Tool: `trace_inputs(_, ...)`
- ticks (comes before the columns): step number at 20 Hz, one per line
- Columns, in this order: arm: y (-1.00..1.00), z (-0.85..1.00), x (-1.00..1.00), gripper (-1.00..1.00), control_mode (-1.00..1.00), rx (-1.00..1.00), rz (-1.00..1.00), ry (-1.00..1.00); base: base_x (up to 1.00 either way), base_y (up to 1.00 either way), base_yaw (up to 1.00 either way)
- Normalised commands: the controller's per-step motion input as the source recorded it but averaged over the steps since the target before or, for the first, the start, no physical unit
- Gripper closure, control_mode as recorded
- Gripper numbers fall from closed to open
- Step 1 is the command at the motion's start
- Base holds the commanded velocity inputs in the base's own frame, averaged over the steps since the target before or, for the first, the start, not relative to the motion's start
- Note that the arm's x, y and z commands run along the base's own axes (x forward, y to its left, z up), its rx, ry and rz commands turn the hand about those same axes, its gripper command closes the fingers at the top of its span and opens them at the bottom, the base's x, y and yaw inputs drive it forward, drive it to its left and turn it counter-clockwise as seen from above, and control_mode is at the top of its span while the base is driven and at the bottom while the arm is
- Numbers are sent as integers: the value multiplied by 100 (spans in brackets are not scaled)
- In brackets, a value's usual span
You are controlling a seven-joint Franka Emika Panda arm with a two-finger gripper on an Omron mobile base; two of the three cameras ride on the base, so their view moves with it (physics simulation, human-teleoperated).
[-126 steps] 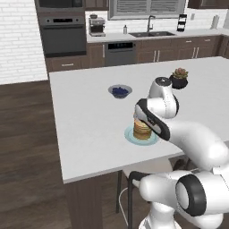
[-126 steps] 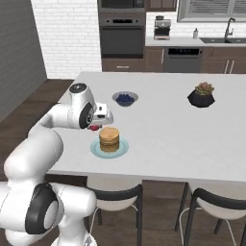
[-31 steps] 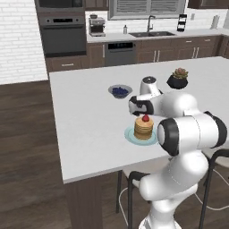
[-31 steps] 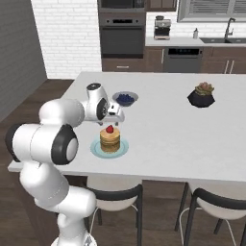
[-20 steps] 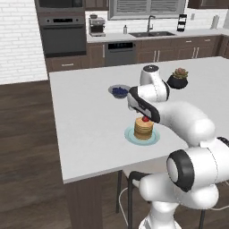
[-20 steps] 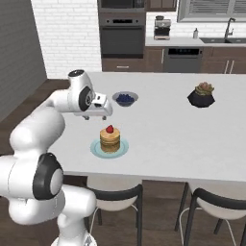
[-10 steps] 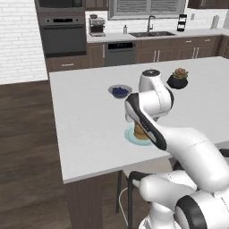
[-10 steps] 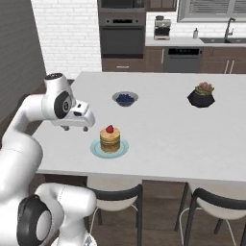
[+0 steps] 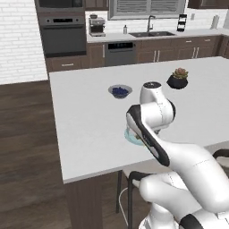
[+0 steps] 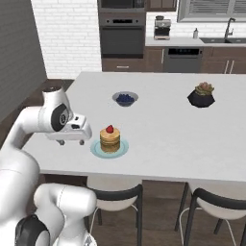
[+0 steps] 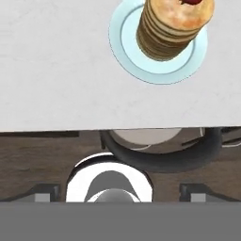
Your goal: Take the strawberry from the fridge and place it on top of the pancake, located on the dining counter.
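Strawberry [image 10: 110,129] sitting on top of the pancake [image 10: 110,139], a red spot on the golden stack. Pancake resting on a pale aqua plate [image 10: 96,150], close to the near edge of the dining counter [image 10: 163,129], toward its left half. Gripper [image 10: 68,142] hovering over the counter just left of the plate, apart from it, fingers spread wide and holding nothing. Seen from the hand: stack and plate [image 11: 124,44] at the top, strawberry [image 11: 192,2] cut off by the upper edge, counter edge across the middle and a dark-framed stool [image 11: 164,155] below it. Small pale grey bowl of blueberries [image 10: 125,99] farther back on the counter, beyond the pancake. Black-potted succulent [image 10: 201,95] far to the right. Second stool [image 10: 218,205] tucked under the near right side.
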Motion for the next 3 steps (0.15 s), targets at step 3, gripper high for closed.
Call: trace_inputs(3, 30, -21, -2, -100, -100, 0, 6, 0, 0, 0, 0)
